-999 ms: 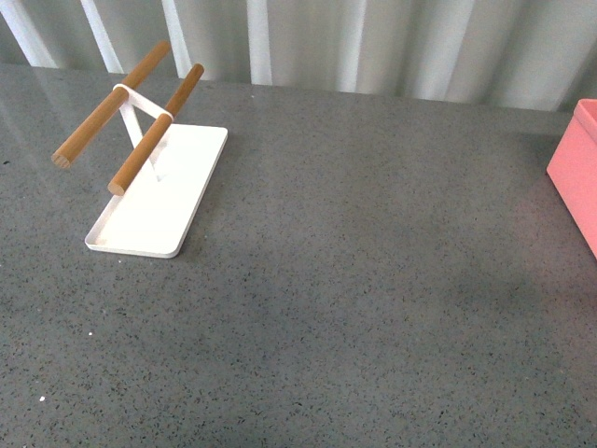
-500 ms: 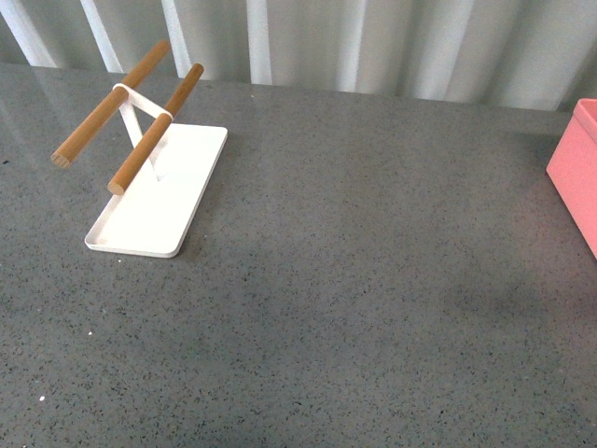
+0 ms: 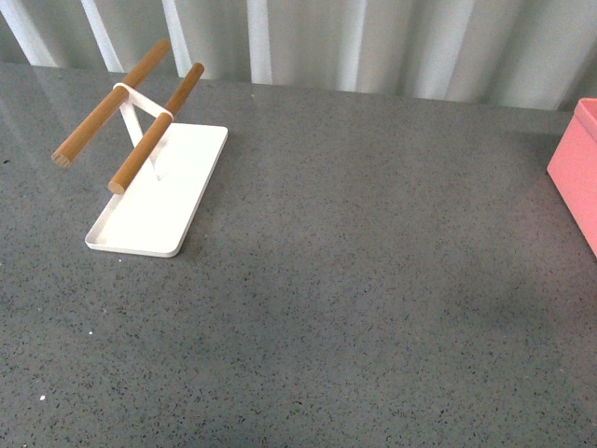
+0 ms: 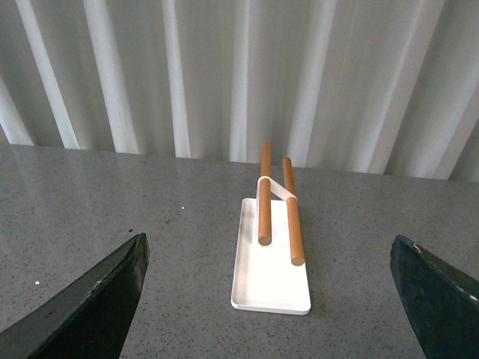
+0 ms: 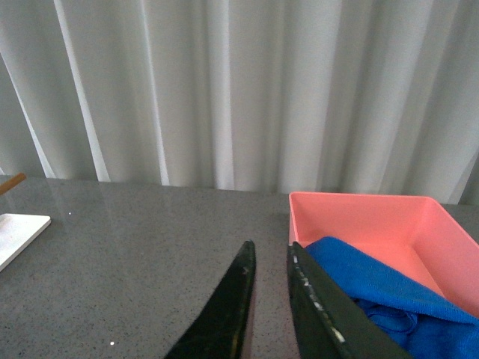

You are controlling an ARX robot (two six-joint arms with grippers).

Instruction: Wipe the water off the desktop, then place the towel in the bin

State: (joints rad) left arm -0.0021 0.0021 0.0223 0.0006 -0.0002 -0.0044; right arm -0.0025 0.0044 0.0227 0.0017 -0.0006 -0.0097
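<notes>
in the front view neither arm shows, and the bin is cut off at the right edge, its inside hidden. only the right wrist view looks into it: the towel lies rumpled inside the bin, partly behind the right fingers, which are nearly closed and hold nothing. the left fingers stand wide apart, empty, over the bench. farther off, the white tray and its wooden bars run lengthwise away from the left wrist camera, toward the curtain.
</notes>
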